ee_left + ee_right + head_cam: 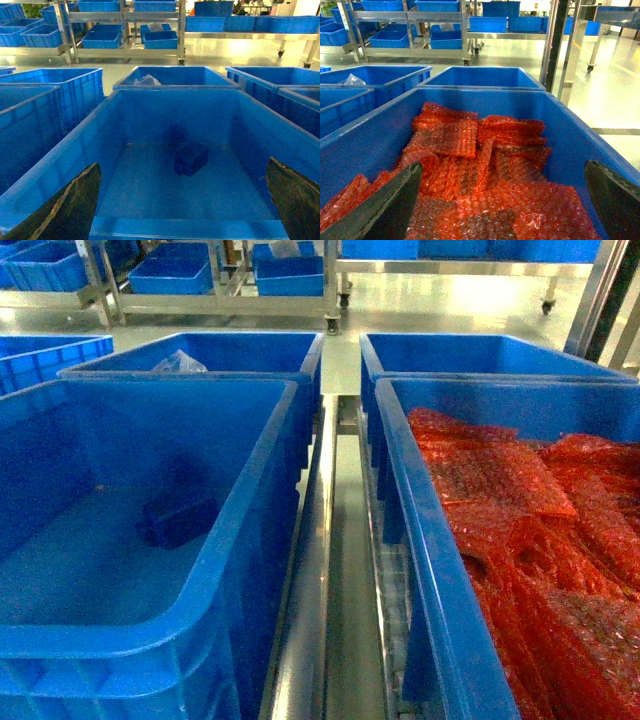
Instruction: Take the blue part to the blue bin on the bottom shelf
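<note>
Hanging at the near rim of the blue bin (60, 165), the left gripper (182, 210) has its dark fingers (70, 205) spread wide with nothing between them. Farther in, on the bin's floor toward the back wall, lies the blue part (190, 159), a small, blocky, dark navy piece, darker than the plastic around it. The right gripper (502, 210) is likewise spread and empty above the neighbouring crate (570, 130), which is filled with red bubble-wrap bags (470, 165). Beyond stand more blue crates and metal shelving (125, 30).

No readable text, labels, nos. or signs on any bin/shelf.
</note>
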Robot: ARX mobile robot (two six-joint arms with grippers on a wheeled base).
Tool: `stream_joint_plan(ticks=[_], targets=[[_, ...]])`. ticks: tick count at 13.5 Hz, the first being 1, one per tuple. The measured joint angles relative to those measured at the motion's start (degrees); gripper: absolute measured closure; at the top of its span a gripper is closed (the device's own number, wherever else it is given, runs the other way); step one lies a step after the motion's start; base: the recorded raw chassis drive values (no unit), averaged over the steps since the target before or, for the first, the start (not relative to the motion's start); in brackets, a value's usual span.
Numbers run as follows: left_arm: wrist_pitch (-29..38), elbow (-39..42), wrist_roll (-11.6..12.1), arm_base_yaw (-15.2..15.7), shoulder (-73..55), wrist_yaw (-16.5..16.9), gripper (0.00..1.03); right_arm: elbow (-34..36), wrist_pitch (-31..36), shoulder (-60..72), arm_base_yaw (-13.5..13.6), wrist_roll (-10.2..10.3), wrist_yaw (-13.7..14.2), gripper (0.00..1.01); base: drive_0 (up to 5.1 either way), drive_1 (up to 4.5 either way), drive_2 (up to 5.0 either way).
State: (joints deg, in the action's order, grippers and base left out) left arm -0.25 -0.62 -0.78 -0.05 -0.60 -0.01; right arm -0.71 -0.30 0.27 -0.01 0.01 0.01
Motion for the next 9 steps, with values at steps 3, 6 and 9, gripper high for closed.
stream_joint_plan(ticks=[3,6,9], targets=[[0.00,0.00,0.00,0.00,0.00,-0.02,0.05,0.00,0.00,0.00,0.00,0.00,0.00,0.03,0.0,0.00,0.0],[0.00,0.00,0.00,0.00,0.00,0.00,0.05,0.00,0.00,0.00,0.00,0.00,0.00,0.03,0.0,0.00,0.0],[0.00,0.00,0.00,0.00,0.00,0.00,0.05,0.00,0.00,0.00,0.00,0.00,0.00,0.03,0.0,0.00,0.0]])
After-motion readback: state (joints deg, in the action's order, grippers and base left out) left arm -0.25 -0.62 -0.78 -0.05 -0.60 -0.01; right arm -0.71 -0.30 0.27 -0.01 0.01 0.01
